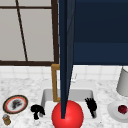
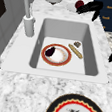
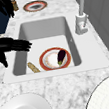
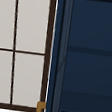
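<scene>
A big window [image 4: 20, 47] with dark brown bars fills the wall at the back left, and its panes look pale grey. Next to it hangs a dark blue cabinet [image 4: 92, 56], and its door [image 1: 65, 57] stands open, edge on. Under them runs a strip of white wall tiles [image 1: 30, 72]. The counter [image 2: 44, 90] is white and grey speckled stone. A white sink [image 2: 96, 64] sits in the middle of it, with a tap [image 3: 82, 23] at its back edge.
</scene>
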`<action>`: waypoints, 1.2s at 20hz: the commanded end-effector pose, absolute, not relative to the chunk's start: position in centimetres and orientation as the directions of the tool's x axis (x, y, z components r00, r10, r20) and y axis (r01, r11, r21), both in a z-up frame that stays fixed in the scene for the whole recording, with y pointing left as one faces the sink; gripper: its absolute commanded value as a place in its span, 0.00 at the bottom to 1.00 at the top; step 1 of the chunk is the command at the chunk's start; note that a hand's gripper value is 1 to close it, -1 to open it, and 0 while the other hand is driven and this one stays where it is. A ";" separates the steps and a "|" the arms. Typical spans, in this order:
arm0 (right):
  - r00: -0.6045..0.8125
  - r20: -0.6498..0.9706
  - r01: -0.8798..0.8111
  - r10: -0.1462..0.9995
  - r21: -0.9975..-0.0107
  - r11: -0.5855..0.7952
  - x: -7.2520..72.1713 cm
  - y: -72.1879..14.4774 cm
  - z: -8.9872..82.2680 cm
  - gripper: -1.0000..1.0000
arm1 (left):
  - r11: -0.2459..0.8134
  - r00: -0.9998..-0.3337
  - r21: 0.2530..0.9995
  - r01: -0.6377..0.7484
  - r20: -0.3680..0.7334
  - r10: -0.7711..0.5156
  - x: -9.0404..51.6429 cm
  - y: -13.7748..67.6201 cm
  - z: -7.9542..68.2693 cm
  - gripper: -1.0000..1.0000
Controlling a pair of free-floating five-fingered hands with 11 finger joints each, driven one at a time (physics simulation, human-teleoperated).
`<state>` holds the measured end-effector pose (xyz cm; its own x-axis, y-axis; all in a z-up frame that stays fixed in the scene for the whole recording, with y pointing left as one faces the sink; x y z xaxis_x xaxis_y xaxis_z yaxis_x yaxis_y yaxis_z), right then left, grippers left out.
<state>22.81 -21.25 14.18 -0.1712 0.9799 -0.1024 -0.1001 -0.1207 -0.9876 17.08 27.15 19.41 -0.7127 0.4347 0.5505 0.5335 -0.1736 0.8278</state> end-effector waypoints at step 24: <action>-0.035 -0.113 0.030 0.993 -0.993 -0.112 40.7 -14.6 23.2 0.00 | -0.174 -0.713 0.828 0.534 0.551 0.435 17.1 27.2 19.4 0.50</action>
